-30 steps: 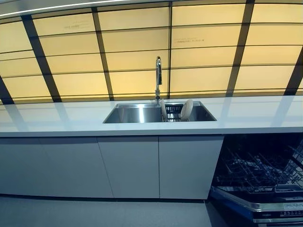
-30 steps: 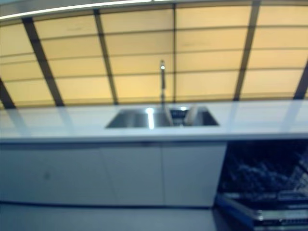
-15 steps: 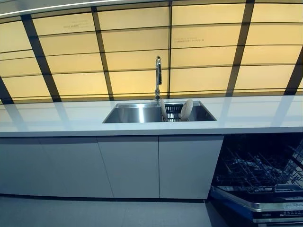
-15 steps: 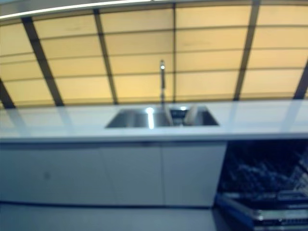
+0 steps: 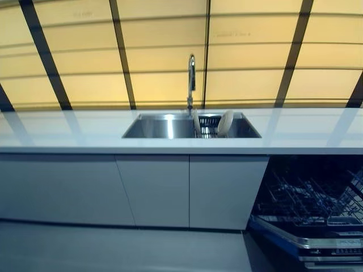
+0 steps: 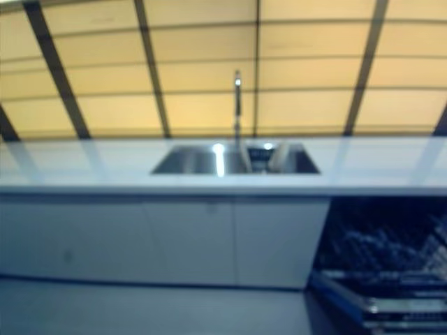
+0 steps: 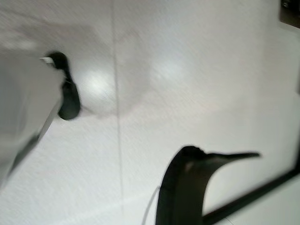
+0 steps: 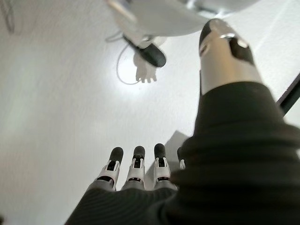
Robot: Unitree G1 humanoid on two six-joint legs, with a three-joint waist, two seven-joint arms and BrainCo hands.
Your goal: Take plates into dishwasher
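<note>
Two pale round plates (image 5: 225, 122) stand upright in the steel sink (image 5: 164, 127) at centre; the open dishwasher (image 5: 309, 212) is lower right. The right hand (image 8: 140, 171) hangs with straight, spread fingers, holding nothing; the left hand's state I cannot tell.

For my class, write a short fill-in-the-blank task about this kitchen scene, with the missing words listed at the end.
1. The plates stand in a rack inside the ____.
2. The dishwasher sits under the counter with its door ____.
3. The tap rises behind the sink, to the ____ of the plates.
4. The right hand holds ____.

Missing words: sink; open; left; nothing
</note>
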